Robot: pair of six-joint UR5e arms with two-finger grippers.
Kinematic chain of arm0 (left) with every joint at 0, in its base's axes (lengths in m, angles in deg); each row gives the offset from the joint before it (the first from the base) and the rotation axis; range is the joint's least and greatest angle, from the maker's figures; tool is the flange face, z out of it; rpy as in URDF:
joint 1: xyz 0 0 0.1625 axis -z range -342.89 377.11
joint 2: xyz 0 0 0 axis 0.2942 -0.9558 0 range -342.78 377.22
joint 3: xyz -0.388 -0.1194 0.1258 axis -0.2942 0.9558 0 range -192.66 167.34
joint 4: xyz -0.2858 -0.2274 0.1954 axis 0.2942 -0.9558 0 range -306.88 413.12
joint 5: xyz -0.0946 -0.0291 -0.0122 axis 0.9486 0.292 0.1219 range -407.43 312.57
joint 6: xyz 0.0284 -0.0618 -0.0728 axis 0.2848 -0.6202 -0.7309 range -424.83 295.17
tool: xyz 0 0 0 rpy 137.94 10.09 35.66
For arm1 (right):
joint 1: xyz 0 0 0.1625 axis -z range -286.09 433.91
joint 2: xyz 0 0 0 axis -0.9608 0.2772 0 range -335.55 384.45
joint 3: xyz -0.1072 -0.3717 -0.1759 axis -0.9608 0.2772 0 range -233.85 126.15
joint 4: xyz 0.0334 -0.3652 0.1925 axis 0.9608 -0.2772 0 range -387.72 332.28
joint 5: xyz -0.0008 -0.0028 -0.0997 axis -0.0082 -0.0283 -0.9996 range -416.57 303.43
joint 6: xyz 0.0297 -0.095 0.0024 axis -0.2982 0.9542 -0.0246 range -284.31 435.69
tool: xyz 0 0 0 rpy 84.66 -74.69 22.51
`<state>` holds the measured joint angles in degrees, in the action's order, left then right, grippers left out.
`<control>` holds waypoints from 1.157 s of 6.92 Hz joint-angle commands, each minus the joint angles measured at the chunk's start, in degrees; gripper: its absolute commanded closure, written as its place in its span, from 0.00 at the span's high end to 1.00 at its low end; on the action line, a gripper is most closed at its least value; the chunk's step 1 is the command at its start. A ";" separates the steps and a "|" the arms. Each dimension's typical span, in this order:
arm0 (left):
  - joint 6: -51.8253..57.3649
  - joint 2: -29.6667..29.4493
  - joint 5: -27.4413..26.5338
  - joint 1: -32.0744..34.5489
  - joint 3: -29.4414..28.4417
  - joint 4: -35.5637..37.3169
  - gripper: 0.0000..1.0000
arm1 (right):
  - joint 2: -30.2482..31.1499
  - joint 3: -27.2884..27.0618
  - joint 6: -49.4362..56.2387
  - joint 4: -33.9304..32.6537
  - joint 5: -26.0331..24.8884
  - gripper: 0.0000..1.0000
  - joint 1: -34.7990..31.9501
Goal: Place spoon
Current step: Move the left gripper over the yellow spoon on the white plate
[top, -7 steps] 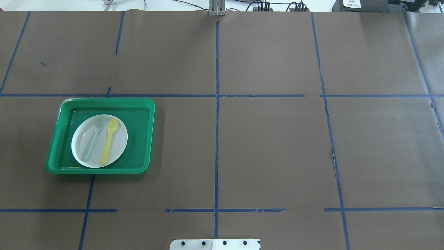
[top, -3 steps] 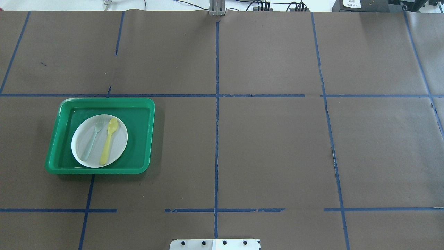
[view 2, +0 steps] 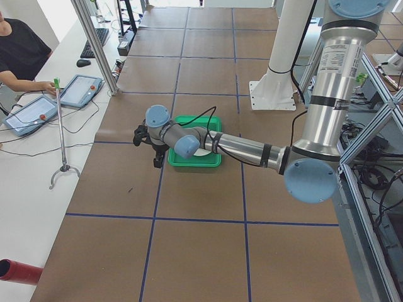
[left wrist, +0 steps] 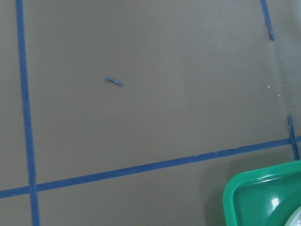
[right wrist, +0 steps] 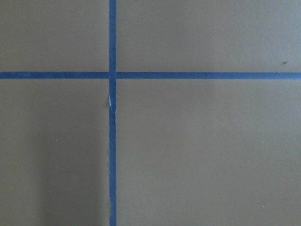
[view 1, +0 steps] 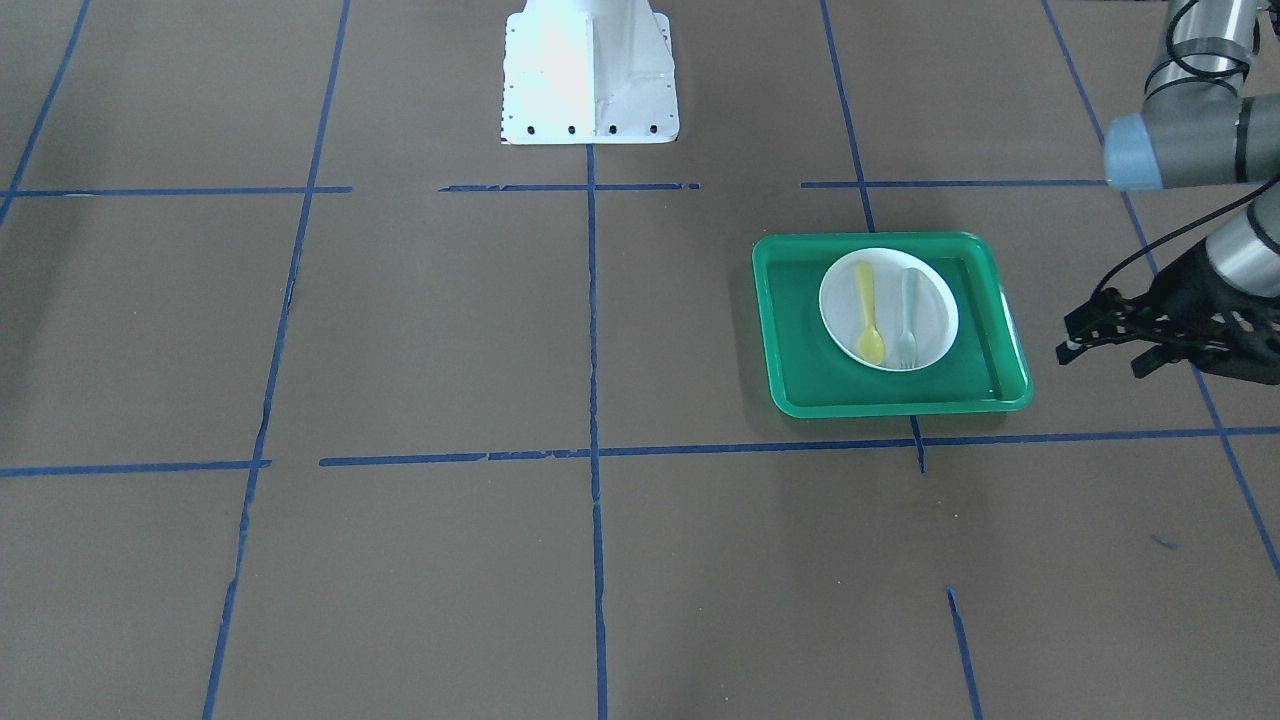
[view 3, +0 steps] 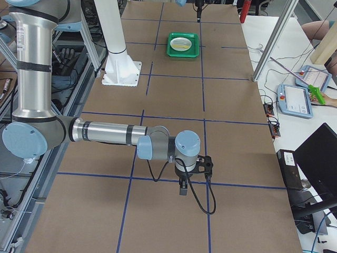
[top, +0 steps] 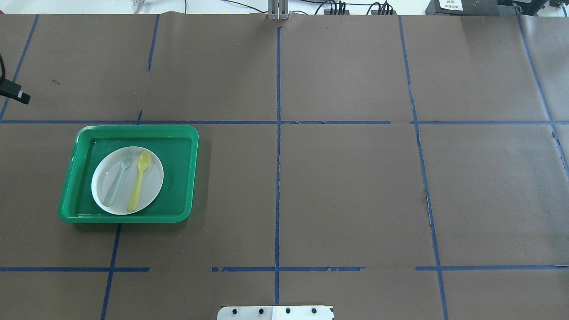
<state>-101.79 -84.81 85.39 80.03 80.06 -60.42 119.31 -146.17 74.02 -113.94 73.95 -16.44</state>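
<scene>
The pale-yellow spoon [top: 139, 180] lies on the white plate [top: 154, 182] inside the green tray [top: 180, 178], at the left of the overhead view. In the front-facing view the spoon [view 1: 868, 310] lies with its bowl toward the camera. My left gripper [view 1: 1100, 350] hovers beside the tray's outer side, apart from it, open and empty. Only a black tip of it [top: 15, 94] shows at the overhead view's left edge. My right gripper [view 3: 181, 184] is far from the tray, low over the table; it is open.
A pale grey-green fork [top: 119, 175] lies next to the spoon on the plate. The tray's corner [left wrist: 254, 197] shows in the left wrist view. The robot's white base [view 1: 590, 75] stands at the table's near edge. Blue tape lines cross the brown table.
A black tip of my left gripper has come into the overhead view at its left edge. The spoon, fork, plate and tray have not moved.
</scene>
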 commanded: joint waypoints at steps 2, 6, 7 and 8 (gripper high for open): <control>-13.47 -2.21 -10.50 -13.57 3.59 -0.10 0.93 | -0.03 -0.05 0.00 0.00 0.00 1.00 0.00; -18.94 -2.03 -13.11 -19.94 4.39 0.07 0.80 | -0.02 0.04 0.00 0.00 0.00 1.00 0.00; -18.60 -1.94 -13.11 -20.12 4.48 0.16 0.78 | -0.03 -0.05 0.00 0.00 0.00 1.00 0.00; -17.55 -1.68 -13.11 -21.34 4.57 0.33 0.76 | -0.03 0.04 0.00 0.00 -0.09 1.00 0.00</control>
<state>-120.13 -86.70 72.29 59.73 84.53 -60.24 119.29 -146.18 74.02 -113.94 73.93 -16.44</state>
